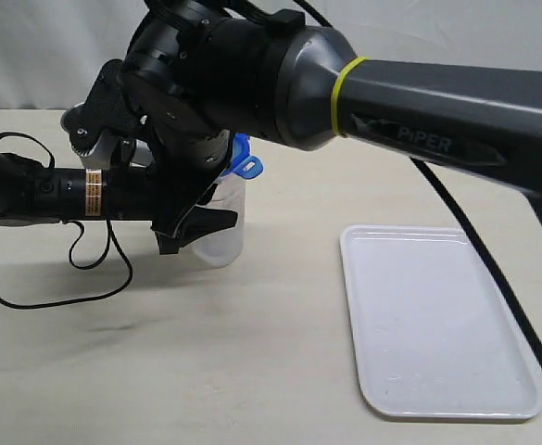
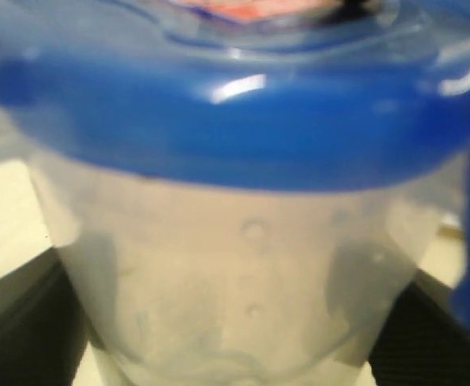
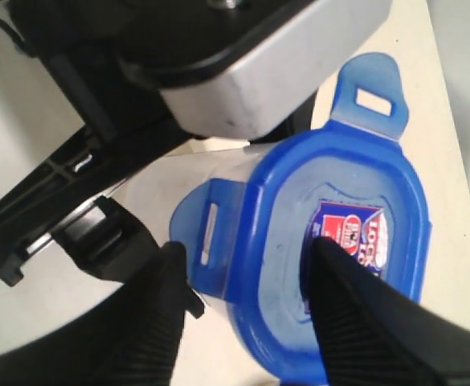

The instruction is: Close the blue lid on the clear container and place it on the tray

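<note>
- Lid work is at hand: the blue lid [image 3: 331,241] sits on top of the clear container [image 1: 222,232], which stands on the table [image 1: 252,371] left of centre, well apart from the tray [image 1: 433,320] lying near right.
- At least two of the lid's snap flaps stick out level in the right wrist view, so it looks seated but not yet latched, as far as I can judge.
- The left gripper [image 1: 196,227] reaches in from the left with its jaws spread wide around the container's body, dark pads on either side of the wall in the left wrist view; whether they press on the plastic or only flank it I cannot tell.
- The right gripper [image 3: 247,301] hangs over the lid, its fingers [image 3: 355,314] apart, one over the label and one beside a flap; whether it is closing I cannot tell.
- Handling, as a guess: the container appears empty, so light, with thin smooth walls that could flex and slip or tip under a downward push.
- Best hold seems low to mid on the body, square across; press flaps at their outer tips.
</note>
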Action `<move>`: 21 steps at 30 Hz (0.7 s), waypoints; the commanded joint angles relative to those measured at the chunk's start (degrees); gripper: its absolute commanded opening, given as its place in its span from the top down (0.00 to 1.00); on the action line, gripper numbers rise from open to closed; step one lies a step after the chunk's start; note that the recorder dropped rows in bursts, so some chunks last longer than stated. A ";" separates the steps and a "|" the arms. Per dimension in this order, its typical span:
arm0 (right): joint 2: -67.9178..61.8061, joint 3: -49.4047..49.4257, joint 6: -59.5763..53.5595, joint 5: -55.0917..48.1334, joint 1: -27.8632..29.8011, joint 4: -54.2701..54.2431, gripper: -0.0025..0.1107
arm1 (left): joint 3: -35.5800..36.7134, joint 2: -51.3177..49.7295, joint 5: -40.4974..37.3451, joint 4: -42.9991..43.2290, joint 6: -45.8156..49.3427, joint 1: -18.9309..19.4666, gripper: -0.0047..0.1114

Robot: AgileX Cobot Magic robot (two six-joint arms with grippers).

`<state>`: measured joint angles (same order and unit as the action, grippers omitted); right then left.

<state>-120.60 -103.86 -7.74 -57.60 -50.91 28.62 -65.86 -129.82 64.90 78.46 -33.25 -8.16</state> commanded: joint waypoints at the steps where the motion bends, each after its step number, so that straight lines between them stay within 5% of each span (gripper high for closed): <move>1: -3.49 3.97 2.05 0.40 0.80 -3.48 0.61 | 0.47 -0.53 -4.35 3.48 0.11 0.23 0.96; 21: -5.20 8.21 7.32 6.89 0.80 2.28 0.66 | 0.47 -0.53 -2.90 3.85 -1.03 0.23 0.96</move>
<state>-120.05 -98.17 -1.95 -47.94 -51.33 36.13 -66.17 -129.82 63.60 77.45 -33.95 -7.84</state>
